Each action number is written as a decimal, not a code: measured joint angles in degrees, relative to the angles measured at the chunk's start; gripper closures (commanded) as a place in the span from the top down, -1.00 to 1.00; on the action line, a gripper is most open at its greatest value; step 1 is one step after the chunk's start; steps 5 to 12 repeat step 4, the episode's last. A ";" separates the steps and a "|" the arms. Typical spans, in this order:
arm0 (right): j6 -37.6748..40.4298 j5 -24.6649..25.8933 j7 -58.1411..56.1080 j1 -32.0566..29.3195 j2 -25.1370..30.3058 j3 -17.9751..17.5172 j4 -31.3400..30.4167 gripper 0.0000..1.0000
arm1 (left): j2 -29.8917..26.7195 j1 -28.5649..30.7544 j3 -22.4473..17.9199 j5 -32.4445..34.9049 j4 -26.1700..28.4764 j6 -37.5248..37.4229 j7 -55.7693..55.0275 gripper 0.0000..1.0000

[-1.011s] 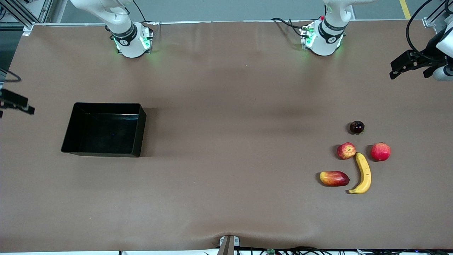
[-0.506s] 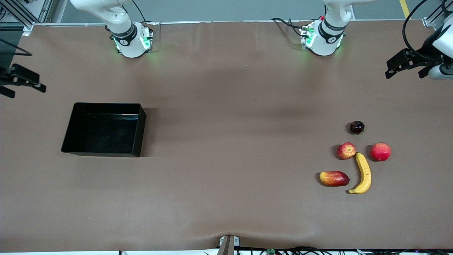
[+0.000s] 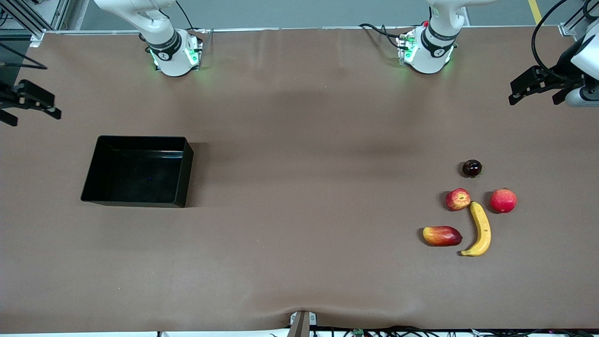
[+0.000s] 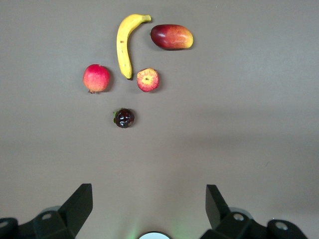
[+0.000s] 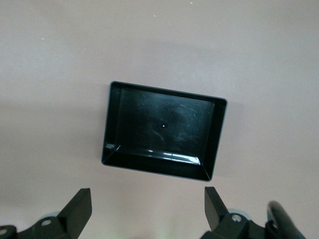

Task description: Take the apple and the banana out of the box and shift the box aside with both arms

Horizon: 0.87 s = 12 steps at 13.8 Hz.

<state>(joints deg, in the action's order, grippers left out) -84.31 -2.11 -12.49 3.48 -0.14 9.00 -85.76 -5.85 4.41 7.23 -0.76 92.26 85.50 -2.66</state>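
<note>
The black open-topped box stands empty toward the right arm's end of the table; the right wrist view shows it too. The yellow banana and the small red apple with yellowish patches lie beside each other toward the left arm's end; both show in the left wrist view, the banana and the apple. My left gripper hangs open and empty high over the table's end, apart from the fruits. My right gripper hangs open and empty over the other end, beside the box.
A red-yellow mango lies beside the banana's tip. A larger pink-red round fruit lies beside the banana's other end. A small dark round fruit lies farther from the front camera than the apple. The brown table spreads between box and fruits.
My right gripper has moved toward the robots' side of the table at its end. My left gripper has shifted slightly inward. The box and the fruits have not moved.
</note>
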 measured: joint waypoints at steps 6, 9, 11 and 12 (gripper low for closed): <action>-0.69 0.00 -0.20 -4.82 1.24 -5.72 -1.77 1.00 | 1.27 0.02 0.03 0.00 -1.95 0.00 0.00 1.00; -0.69 0.00 -0.20 -4.82 1.24 -5.72 -1.77 1.00 | 1.27 0.02 0.03 0.00 -1.95 0.00 0.00 1.00; -0.69 0.00 -0.20 -4.82 1.24 -5.72 -1.77 1.00 | 1.27 0.02 0.03 0.00 -1.95 0.00 0.00 1.00; -0.69 0.00 -0.20 -4.82 1.24 -5.72 -1.77 1.00 | 1.27 0.02 0.03 0.00 -1.95 0.00 0.00 1.00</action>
